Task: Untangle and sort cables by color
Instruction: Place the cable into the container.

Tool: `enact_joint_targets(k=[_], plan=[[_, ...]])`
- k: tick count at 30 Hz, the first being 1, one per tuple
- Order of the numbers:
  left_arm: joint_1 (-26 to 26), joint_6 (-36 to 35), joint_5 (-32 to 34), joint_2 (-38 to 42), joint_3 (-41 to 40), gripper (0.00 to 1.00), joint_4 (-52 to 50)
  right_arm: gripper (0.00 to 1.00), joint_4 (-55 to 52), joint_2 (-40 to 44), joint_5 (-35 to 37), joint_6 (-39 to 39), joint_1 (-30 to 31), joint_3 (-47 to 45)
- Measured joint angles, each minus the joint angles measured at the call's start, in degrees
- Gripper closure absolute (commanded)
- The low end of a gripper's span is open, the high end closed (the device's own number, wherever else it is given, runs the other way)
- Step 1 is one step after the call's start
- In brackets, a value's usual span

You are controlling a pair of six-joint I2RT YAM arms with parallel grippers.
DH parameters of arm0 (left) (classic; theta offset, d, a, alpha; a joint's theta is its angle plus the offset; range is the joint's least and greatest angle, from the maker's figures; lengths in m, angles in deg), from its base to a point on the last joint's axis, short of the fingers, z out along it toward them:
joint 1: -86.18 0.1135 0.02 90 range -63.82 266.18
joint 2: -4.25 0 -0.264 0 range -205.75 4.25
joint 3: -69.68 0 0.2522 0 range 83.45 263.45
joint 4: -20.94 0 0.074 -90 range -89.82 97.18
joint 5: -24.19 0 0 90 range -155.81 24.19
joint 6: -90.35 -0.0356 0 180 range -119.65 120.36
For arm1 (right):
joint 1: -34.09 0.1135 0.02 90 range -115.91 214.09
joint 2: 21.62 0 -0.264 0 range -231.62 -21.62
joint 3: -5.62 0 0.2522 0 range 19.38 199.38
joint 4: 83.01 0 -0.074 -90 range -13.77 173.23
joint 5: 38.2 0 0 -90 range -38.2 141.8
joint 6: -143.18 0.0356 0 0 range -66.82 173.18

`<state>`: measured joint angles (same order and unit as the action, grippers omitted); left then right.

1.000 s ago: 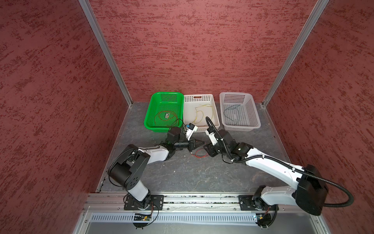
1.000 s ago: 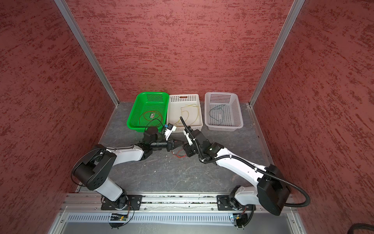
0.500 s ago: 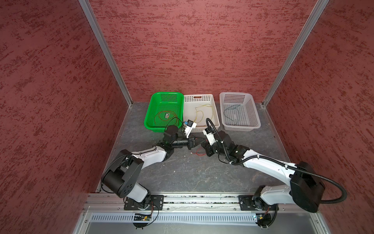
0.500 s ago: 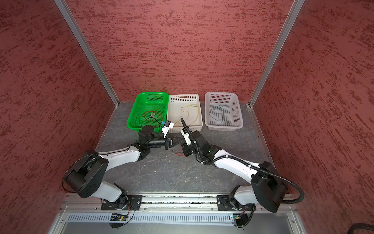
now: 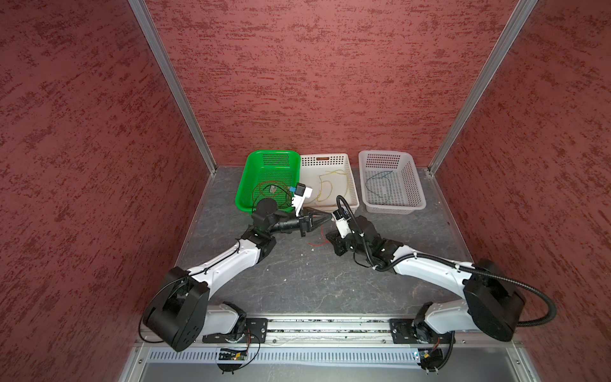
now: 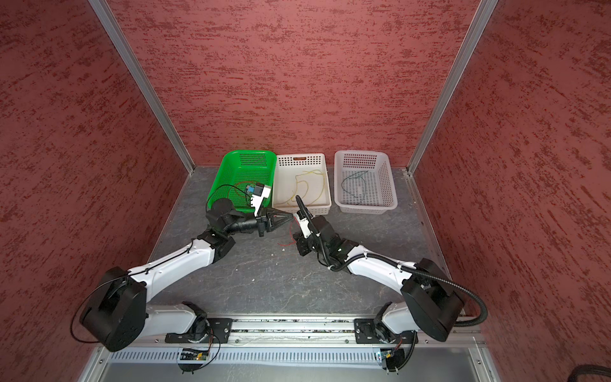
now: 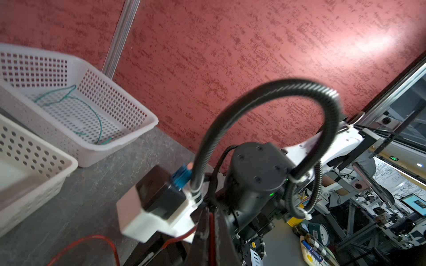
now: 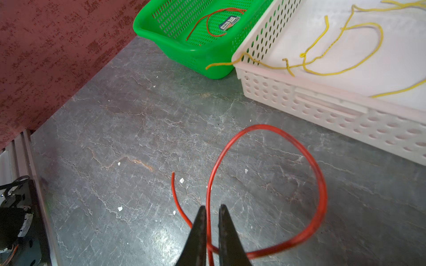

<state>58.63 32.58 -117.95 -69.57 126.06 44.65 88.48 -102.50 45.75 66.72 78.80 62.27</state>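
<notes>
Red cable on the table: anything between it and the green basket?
Yes. In both top views the left gripper, shut on that red cable, and its wrist hang between the loop and the green basket.

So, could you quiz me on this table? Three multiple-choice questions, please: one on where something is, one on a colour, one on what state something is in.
1. Where does the blue-green cable lie?
A. on the bare tabletop
B. in the white basket standing apart from the other two
C. in a gripper

2. What colour are the middle basket's contents?
A. yellow
B. black
C. red

3. How do the right gripper's jaws stand?
A. wide open
B. closed on nothing
C. closed on the loose red cable

Answers:
1 B: the left wrist view and both top views show its loop on that basket's mesh floor.
2 A: the right wrist view shows yellow cables curling inside it.
3 C: the right wrist view shows the red cable running between the nearly touching fingers.
</notes>
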Motion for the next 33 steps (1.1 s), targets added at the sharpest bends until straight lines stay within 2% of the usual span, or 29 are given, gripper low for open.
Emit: enact_joint_targets(k=[7,16,25,33], plan=[[4.8,0.5,-0.7,8.4,1.3,1.00,-3.2,0.88,-0.4,-1.5,0.2,0.1,0.0,-0.5],[12.7,-1.5,-2.1,16.9,5.6,1.00,-13.7,0.88,-0.5,-3.0,0.5,0.1,0.0,-0.7],[24.3,-1.1,-4.9,17.0,13.4,1.00,-18.6,0.87,-0.4,-3.3,0.8,0.1,0.0,-0.9],[32.2,0.9,-8.6,12.4,20.9,1.00,-20.1,0.87,1.8,-1.9,0.8,-0.1,0.0,-1.1]])
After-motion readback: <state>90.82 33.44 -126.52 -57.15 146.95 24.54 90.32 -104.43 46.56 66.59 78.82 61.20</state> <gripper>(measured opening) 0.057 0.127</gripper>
